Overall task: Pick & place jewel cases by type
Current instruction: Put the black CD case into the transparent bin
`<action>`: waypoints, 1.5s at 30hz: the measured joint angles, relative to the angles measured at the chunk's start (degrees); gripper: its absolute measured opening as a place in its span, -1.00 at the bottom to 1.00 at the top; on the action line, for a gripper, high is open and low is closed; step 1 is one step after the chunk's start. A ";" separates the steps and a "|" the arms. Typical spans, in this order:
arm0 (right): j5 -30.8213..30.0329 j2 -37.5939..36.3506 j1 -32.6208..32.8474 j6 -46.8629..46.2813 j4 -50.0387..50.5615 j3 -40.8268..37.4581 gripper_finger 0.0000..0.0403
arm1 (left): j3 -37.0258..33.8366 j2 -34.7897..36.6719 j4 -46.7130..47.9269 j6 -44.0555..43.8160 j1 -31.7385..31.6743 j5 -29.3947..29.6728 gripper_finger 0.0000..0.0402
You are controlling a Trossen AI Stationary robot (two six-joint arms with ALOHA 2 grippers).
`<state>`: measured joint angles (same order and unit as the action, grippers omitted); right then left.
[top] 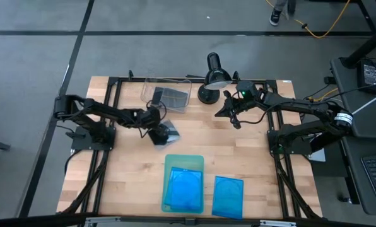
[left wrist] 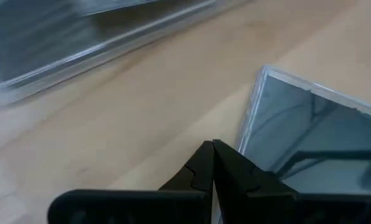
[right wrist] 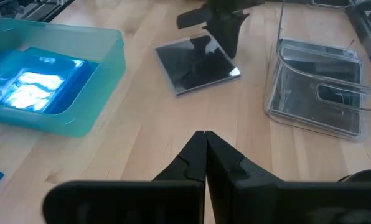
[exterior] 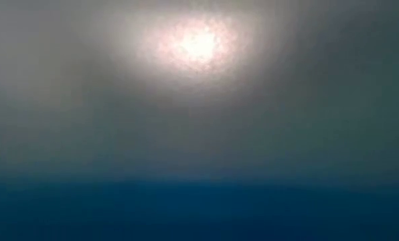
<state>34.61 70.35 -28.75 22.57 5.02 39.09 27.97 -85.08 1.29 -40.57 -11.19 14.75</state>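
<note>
Left gripper [top: 158,131] is over the middle-left of the light wooden table [top: 125,170], fingers pinched fully together w/ nothing between them. Its tips sit right at the edge of a small squarish dark-grey plastic jewel case [right wrist: 197,64] lying flat on the wood; can't tell if they actually touch it.

Right gripper [right wrist: 204,138] is also closed tight & empty, hanging over the back-right of the table near a black desk lamp [top: 214,74].

Clear plastic bin [right wrist: 319,87] at the back edge has at least one more dark case in it, can't count exactly.

Pale-green flat tray [right wrist: 89,93] at the front holds a translucent bright-blue rectangular case [top: 184,189], maybe more than one stacked. Another blue case [top: 228,196] lies on the bare wood just beside the tray, on the right arm's side.

Low view is just a blur: glow above a blue band.
</note>
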 joint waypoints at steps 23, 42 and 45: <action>-5.19 0.51 4.23 3.25 9.16 0.04 -0.97 | 19.58 12.07 20.18 0.77 9.49 4.21 -0.98; -11.07 27.83 14.30 15.10 9.88 15.15 -0.97 | 13.09 19.24 44.01 -67.54 34.19 10.85 -0.98; -12.12 32.07 14.37 15.47 11.92 19.11 -0.97 | 10.01 19.24 40.03 -71.52 35.65 11.05 -0.98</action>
<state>22.49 102.42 -14.39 38.04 16.94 58.20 37.98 -65.84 41.32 -112.09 24.45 25.81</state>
